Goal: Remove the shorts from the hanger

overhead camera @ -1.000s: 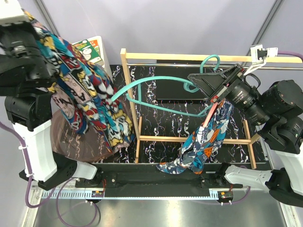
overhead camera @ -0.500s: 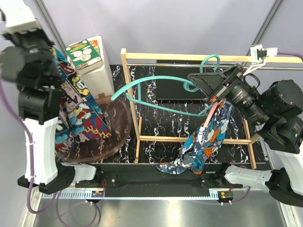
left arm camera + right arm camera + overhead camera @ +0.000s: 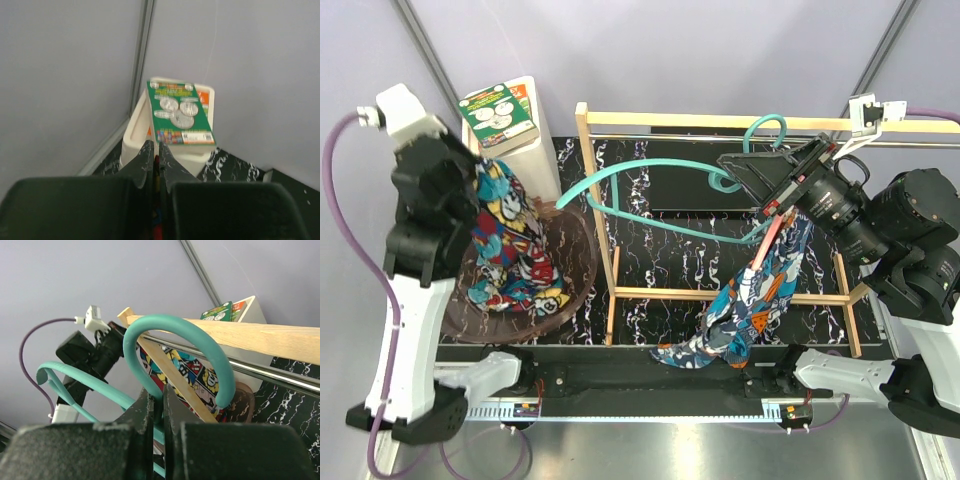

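The comic-print shorts (image 3: pixel 512 245) hang from my left gripper (image 3: pixel 483 168), which is shut on their top edge; their lower end rests on a round brown tray (image 3: pixel 578 262). In the left wrist view only a red and blue sliver of fabric (image 3: pixel 157 210) shows between the shut left gripper (image 3: pixel 156 150). The teal hanger (image 3: pixel 650 175) is held in the air in front of the wooden rack (image 3: pixel 720 121). My right gripper (image 3: pixel 767 178) is shut on the hanger's neck below its hook (image 3: pixel 175 332); the right gripper (image 3: pixel 159 392) pinches the teal rod. The teal, orange and white shorts (image 3: pixel 755 295) dangle from the hanger's right end.
A white box topped by a green booklet (image 3: pixel 500 112) stands at the back left, behind the tray, and shows as the box (image 3: pixel 180 120) in the left wrist view. The rack's steel rail (image 3: pixel 280 371) and wooden uprights (image 3: pixel 598 220) stand between the arms. Grey walls close the back.
My left arm has swung down and away from the camera, lowering the comic-print shorts onto the brown tray. The right arm, the hanger and the other shorts have not moved.
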Motion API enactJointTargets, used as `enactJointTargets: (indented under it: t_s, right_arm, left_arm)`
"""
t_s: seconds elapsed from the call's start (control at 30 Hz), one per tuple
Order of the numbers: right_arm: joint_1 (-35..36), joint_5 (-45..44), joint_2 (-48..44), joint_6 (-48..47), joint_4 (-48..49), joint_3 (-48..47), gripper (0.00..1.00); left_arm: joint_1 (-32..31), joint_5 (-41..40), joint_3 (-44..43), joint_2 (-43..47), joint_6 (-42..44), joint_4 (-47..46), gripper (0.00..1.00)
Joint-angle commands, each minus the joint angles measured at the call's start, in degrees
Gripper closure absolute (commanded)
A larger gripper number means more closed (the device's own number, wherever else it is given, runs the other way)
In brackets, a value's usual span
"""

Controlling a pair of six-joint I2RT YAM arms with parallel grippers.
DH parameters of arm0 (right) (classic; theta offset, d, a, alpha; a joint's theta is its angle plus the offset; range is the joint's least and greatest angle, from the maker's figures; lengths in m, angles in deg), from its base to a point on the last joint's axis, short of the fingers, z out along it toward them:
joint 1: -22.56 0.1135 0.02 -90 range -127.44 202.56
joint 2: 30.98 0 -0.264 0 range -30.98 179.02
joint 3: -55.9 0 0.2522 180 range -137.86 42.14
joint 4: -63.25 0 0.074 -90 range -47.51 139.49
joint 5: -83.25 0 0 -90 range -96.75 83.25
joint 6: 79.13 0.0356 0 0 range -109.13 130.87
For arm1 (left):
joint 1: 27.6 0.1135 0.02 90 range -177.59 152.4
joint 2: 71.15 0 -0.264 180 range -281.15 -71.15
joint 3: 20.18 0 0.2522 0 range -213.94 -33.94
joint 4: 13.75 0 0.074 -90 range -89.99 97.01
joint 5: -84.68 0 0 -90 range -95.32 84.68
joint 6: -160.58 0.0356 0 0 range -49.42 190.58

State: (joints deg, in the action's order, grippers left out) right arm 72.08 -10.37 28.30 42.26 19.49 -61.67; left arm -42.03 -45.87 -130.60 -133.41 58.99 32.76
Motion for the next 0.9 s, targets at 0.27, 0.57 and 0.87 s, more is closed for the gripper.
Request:
enactJointTargets:
  t_s: [0.27, 0.57, 0.87]
  right_arm:
    - [0.05, -2.45, -0.58, -2.83, -1.46, -1.49, 1.0]
    - [0.05, 3.17, -0.49, -4.41, -1.64, 0.01, 1.0]
    - [0.05, 16.97, 1.18, -6.96, -1.73, 0.71, 1.0]
  left_arm:
    - [1.69, 11.89, 21.51, 9.17, -19.24, 5.47, 0.32]
    - [1.61, 41.93, 19.07, 16.47, -20.31, 2.93, 0.2]
    - [1.61, 69.01, 10.8, 20.59, -20.83, 0.84, 0.21]
